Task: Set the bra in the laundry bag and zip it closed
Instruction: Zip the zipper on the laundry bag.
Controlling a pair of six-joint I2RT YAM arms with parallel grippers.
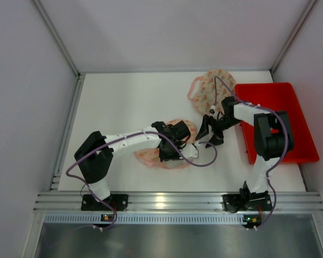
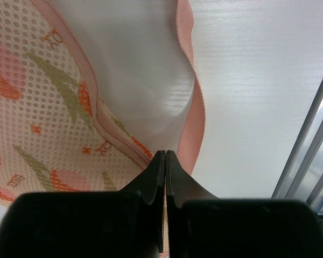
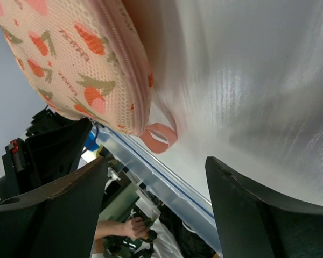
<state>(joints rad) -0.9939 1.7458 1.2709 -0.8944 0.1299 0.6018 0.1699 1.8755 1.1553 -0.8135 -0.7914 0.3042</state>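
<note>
Left pincer (image 2: 165,156) pinched shut on the pink rim of the strawberry-print laundry bag (image 1: 151,156), lifting it off the desk (image 1: 124,102) — right pincer (image 3: 156,161) gapes wide just beside, holding nothing — a matching mesh piece (image 1: 207,91) lies farther back

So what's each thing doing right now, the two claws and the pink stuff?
Left gripper: shut, pinching the laundry bag's pink edge.
Right gripper: open, holding nothing.
Laundry bag: on the table, mouth looks unzipped.
Other patterned piece: lying flat near the red bin, untouched.
</note>
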